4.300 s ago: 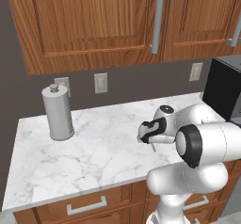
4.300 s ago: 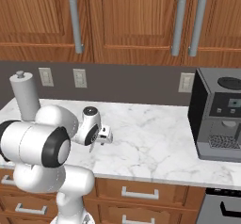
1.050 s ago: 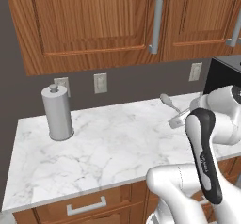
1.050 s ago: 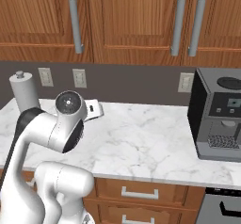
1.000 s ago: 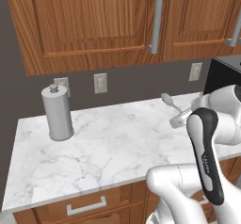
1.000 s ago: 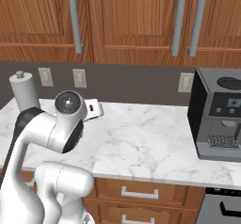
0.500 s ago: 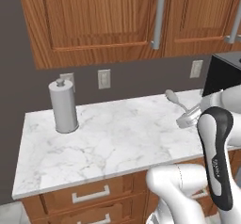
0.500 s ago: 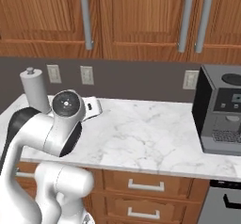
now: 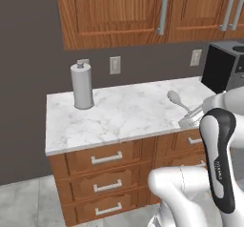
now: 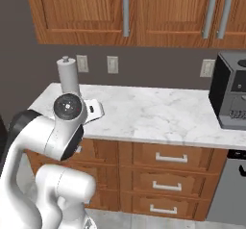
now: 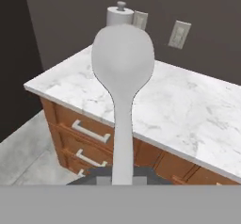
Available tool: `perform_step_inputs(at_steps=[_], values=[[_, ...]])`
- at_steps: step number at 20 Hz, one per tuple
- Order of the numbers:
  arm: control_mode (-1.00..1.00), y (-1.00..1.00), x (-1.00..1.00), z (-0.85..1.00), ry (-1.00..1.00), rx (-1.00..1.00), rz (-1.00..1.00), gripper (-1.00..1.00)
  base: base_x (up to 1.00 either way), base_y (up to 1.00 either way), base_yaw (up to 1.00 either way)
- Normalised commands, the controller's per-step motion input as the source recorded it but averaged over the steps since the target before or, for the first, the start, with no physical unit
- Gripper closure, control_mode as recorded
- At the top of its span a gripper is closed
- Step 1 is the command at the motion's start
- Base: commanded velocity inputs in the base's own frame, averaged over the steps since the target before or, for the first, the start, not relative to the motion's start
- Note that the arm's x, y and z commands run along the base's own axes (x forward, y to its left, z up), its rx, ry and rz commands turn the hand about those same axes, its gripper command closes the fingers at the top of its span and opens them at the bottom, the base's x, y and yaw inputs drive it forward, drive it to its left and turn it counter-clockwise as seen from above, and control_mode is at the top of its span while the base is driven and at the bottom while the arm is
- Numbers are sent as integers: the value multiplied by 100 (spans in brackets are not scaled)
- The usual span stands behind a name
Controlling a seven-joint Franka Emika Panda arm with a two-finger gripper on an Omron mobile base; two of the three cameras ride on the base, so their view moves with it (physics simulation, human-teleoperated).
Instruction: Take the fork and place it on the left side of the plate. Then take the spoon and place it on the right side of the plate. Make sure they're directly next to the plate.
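My gripper [image 9: 190, 121] is shut on the handle of the grey metal spoon [image 9: 174, 97], which it holds in the air in front of the marble counter [image 9: 119, 111]. In the hand view the spoon [image 11: 123, 63] rises straight up from the gripper [image 11: 123, 177], its oval bowl large in front of the counter [image 11: 188, 110]. In the right base view the hand [image 10: 93, 110] sticks out beside the arm's big joint, in front of the counter's left part. The fork and the plate are out of view.
A paper-towel roll [image 9: 82, 85] stands at the counter's back left corner. A black coffee machine [image 10: 233, 95] sits at the right end. Drawers [image 10: 166, 158] run below the counter, wooden cupboards [image 9: 143, 6] hang above, and grey floor [image 9: 28, 202] lies at the left.
The base has driven back and sideways, so both base views now show the counter from farther off, with its drawers and the floor. The gripper keeps hold of the spoon.
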Motion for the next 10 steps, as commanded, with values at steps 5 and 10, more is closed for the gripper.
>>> perform_step_inputs(at_steps=[5,10], values=[[100,0,0,0,0,0,0,100,-98,73,0],[100,0,0,0,0,0,0,100,-100,75,0]])
